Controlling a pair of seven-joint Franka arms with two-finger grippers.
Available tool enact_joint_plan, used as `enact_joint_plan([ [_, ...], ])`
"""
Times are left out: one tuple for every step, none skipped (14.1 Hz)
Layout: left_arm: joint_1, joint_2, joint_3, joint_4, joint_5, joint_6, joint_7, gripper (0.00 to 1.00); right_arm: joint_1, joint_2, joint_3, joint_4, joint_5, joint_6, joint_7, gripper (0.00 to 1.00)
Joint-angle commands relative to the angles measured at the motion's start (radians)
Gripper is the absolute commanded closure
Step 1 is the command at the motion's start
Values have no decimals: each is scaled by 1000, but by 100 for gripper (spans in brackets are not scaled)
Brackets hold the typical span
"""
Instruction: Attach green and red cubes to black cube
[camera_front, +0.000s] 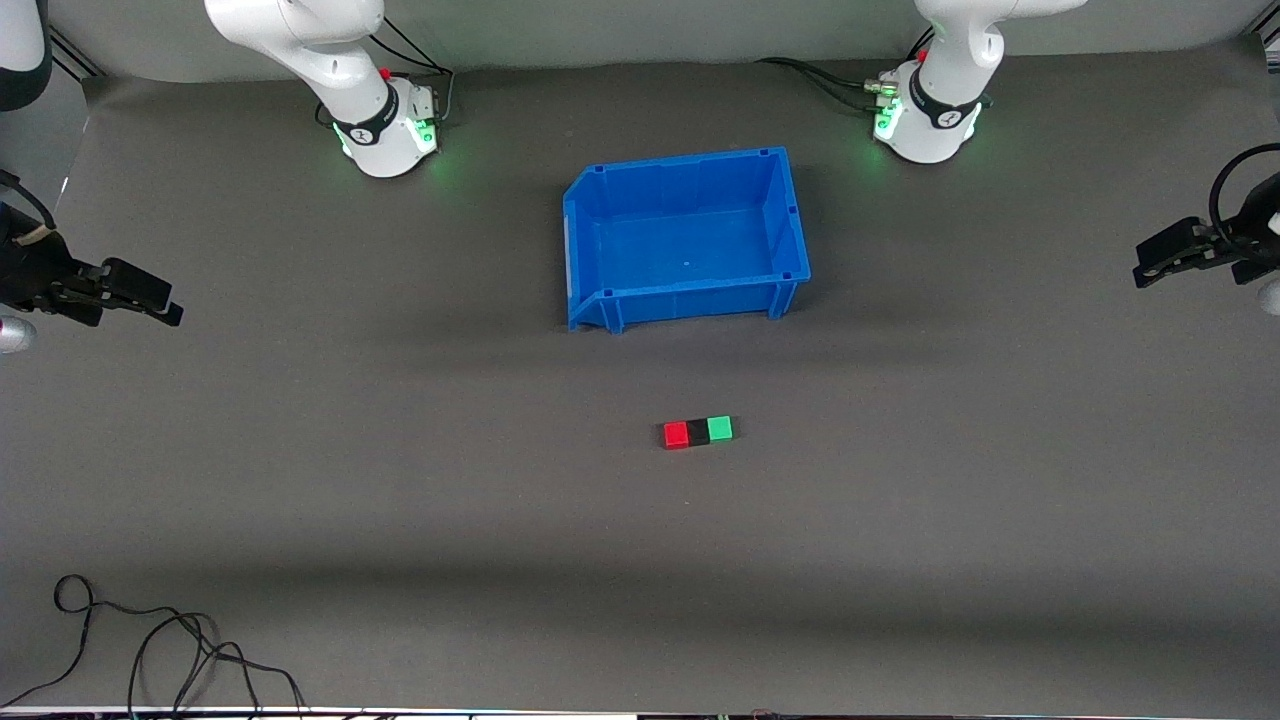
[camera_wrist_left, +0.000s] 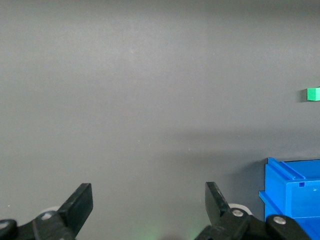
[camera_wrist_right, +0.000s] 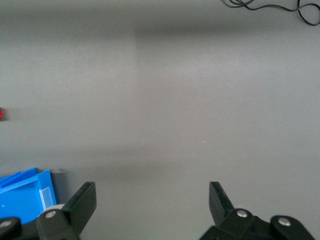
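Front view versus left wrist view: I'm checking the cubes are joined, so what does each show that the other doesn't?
Only the front view shows the red cube and black cube in one touching row, plus the right gripper, open. Both views show the left gripper open. Both show the green cube and blue bin.
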Motion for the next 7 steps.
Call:
enact_joint_plan([
  [-22, 11, 17, 3, 10, 4, 24, 0, 1, -8, 0, -2, -14, -6, -18, 0],
  [-22, 20, 17, 6, 10, 10, 22, 0, 1, -8, 0, -2, -14, -6, -18, 0],
  [-22, 23, 17, 6, 10, 15, 21, 0, 0, -8, 0, -2, -13, -6, -17, 0],
  [-16, 22, 17, 6, 2, 22, 19, 0, 0, -10, 0, -2, -12, -6, -18, 0],
  [-10, 17, 19, 6, -5, 27, 18, 0, 0, -10, 0, -2, -12, -7, -18, 0],
  [-8, 16, 20, 9, -5, 25, 15, 0, 0, -10, -2, -2, -12, -7, -20, 0],
  [-9, 16, 20, 10, -5, 27, 7, 0, 0, -11, -2, -2, -12, -7, -20, 0],
])
